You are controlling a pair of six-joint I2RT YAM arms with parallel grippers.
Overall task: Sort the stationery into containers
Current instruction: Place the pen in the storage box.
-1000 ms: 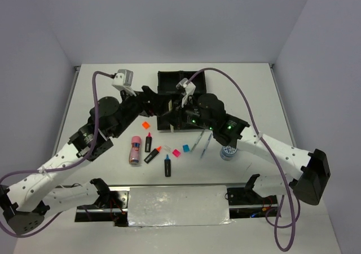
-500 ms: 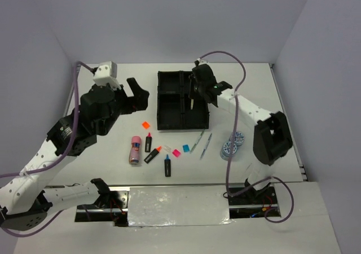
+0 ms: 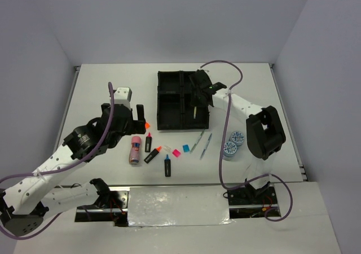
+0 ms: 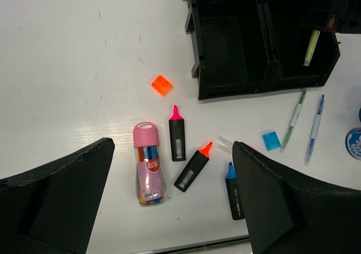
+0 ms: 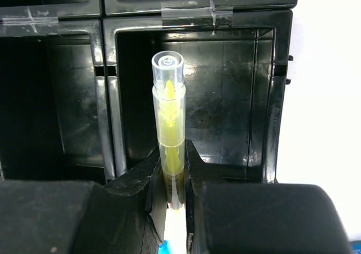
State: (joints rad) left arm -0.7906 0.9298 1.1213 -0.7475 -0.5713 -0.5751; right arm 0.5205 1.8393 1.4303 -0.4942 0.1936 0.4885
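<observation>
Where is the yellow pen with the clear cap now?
Right wrist view: the right gripper pinches the yellow clear-capped pen over the near-right compartment of the black plastic tray.

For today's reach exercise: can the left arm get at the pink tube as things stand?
Probably yes. The left gripper hangs open above the pink tube, which lies uncovered on the table. Only the pink-capped and orange-capped highlighters beside it crowd one side.
</observation>
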